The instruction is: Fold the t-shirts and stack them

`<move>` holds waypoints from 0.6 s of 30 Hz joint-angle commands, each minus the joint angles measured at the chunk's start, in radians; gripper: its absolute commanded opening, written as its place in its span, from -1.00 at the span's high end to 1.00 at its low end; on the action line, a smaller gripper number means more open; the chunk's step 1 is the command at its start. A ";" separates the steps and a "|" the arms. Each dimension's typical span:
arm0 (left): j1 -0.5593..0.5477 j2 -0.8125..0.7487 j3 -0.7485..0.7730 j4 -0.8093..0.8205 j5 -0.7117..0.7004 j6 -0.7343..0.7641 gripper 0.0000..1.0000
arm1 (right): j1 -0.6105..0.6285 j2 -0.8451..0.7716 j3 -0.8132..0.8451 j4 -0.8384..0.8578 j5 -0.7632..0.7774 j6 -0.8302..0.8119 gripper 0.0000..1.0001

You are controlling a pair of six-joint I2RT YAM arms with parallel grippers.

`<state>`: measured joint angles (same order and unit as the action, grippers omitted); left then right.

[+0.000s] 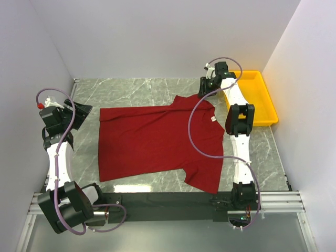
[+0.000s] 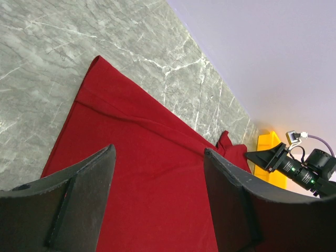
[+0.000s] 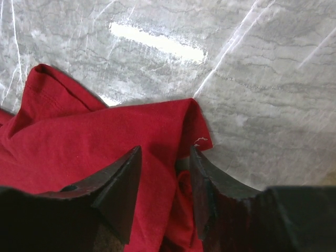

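Shirt (image 1: 152, 142) lies spread on the table (image 1: 131, 89), roughly flat. Its collar and white tag (image 1: 212, 119) are toward the right arm and its hem toward the left. No fold is visible yet. The tray (image 1: 247, 72) sits at the far right, apart from the cloth.

Left gripper (image 2: 157, 157): jaws wide apart, holding nothing. It hangs over bare table just left of the far hem corner (image 2: 97, 60).

Right gripper (image 3: 165, 152): jaws parted with a narrower gap, nothing clamped. It is poised over the edge of the far sleeve (image 3: 184, 118), which is bunched and turned over on itself there.

Step in hand, as judged: taking the far edge at both ends for a first fold toward the near side.

Notes for doing it well:
- Each gripper should come down on the very edge so that only one layer is pinched, not a wad.
- The rumpled sleeve may need flattening or tucking inward first, or the fold line will be crooked.
- Both ends should lift together and travel level, so the cloth between them stays taut without dragging the near half.
- Risk: the right gripper catching both sleeve layers.
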<state>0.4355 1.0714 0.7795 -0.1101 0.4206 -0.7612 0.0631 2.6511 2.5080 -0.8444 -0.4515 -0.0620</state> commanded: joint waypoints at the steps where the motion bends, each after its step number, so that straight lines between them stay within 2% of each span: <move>1: 0.005 -0.018 0.010 0.024 0.000 0.019 -0.46 | 0.006 0.026 0.057 -0.013 -0.012 -0.010 0.08; 9: 0.003 -0.025 0.015 0.020 0.003 0.014 -0.46 | 0.006 0.029 0.060 -0.018 -0.018 -0.012 0.23; 18: 0.005 -0.027 0.018 0.013 0.003 0.016 -0.45 | 0.003 0.020 0.045 -0.009 -0.041 -0.021 0.73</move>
<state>0.4355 1.0702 0.7795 -0.1150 0.4206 -0.7612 0.0631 2.6564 2.5206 -0.8574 -0.4721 -0.0765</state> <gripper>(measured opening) 0.729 0.159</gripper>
